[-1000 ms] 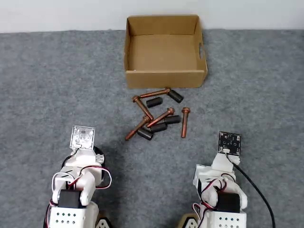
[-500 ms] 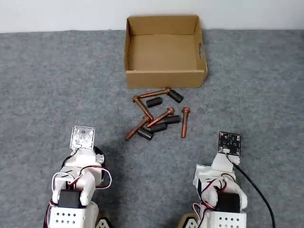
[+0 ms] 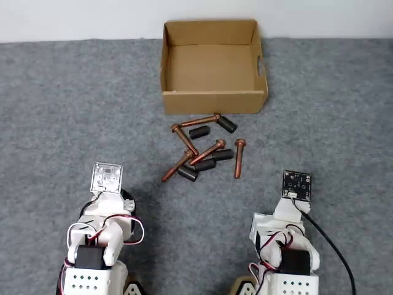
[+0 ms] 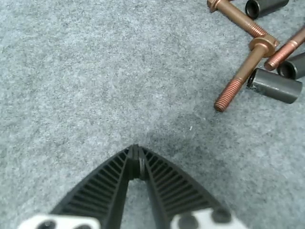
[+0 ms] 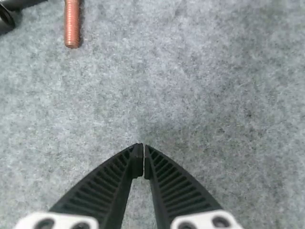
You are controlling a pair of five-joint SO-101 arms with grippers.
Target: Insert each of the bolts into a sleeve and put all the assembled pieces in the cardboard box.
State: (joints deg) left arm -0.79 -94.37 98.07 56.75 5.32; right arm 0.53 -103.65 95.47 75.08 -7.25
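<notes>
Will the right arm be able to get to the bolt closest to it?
Probably yes. The right gripper is shut over bare carpet, and nothing lies between it and that bolt.

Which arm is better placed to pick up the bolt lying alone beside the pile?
Right, probably. The lone bolt lies off the pile with its threaded end ahead of the shut right gripper. The left gripper, also shut, faces the pile's opposite edge.

Copper bolts (image 3: 239,158) and black sleeves (image 3: 199,131) are lying on a mottled grey desk (image 3: 73,104); the box (image 3: 214,102) is showing plain brown.
</notes>
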